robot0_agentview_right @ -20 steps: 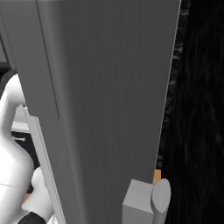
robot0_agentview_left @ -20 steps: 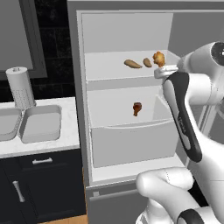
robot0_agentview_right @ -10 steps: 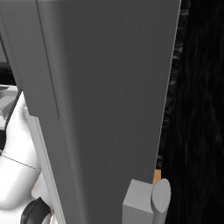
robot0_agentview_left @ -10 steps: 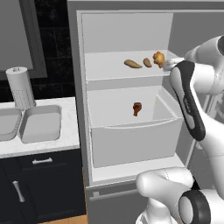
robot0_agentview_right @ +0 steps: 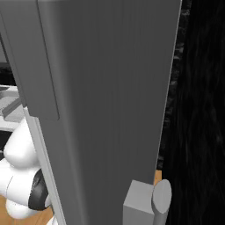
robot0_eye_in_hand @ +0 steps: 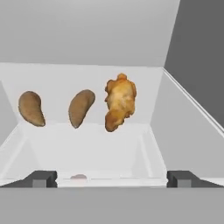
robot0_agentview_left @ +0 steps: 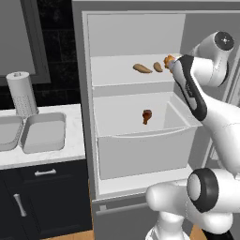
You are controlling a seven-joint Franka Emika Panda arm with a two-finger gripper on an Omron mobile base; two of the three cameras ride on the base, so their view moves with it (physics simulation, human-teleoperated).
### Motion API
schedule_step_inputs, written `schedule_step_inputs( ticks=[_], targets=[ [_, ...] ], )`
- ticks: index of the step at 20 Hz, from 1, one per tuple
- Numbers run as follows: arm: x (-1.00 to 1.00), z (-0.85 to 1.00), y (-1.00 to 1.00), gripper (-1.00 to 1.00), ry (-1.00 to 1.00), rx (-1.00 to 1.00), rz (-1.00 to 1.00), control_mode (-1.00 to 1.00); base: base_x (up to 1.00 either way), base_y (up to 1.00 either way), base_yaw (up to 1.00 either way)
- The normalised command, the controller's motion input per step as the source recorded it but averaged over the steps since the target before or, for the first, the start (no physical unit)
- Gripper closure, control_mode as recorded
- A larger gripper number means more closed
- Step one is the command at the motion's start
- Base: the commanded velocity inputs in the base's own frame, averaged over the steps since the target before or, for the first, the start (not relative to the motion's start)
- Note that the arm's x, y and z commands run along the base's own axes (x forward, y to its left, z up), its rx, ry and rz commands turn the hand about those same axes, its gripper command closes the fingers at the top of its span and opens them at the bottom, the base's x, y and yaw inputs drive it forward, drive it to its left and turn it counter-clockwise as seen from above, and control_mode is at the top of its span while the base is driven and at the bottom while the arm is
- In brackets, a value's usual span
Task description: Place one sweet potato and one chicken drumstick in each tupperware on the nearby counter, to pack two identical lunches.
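Open fridge (robot0_agentview_left: 136, 33) beside white marble counter (robot0_agentview_left: 44, 157).
My gripper (robot0_eye_in_hand: 111, 178), jaws wide and empty, faces the shelf's chicken drumstick (robot0_eye_in_hand: 119, 101).

My arm rises from the base at the lower right of the left base view, bends at a dark elbow joint, and doubles back at the upper right so that the forearm reaches leftward and forward. My wrist sits high, well above the shoulder joint. My gripper (robot0_eye_in_hand: 112, 178) points ahead, slanting down. Its jaws stand wide apart, the two dark fingertips (robot0_eye_in_hand: 40, 178) far out to either side, with nothing between them.
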Motion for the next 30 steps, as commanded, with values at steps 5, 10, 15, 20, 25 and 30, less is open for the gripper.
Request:
schedule_step_inputs(
  ticks=[5, 10, 15, 20, 25, 30],
  targets=[
    [0.49, -0.02, -0.27, -1.0, 0.1, 0.0, 0.0, -1.0, 0.0, 0.0, 0.0],
    [0.54, -0.27, -0.01, -1.0, 0.0, 0.0, 0.0, -1.0, 0.0, 0.0, 0.0],
    [0.56, -0.34, -0.01, -1.0, 0.0, 0.0, 0.0, -1.0, 0.0, 0.0, 0.0],
    [0.58, -0.16, 0.0, -1.0, 0.0, 0.0, 0.0, -1.0, 0.0, 0.0, 0.0],
    [0.51, 0.0, -0.16, -1.0, 0.01, 0.01, 0.03, -1.0, 0.0, 0.0, 0.0],
    [0.41, -0.11, -0.15, -1.0, 0.01, 0.0, 0.02, -1.0, 0.0, 0.0, 0.0]
  ],
)
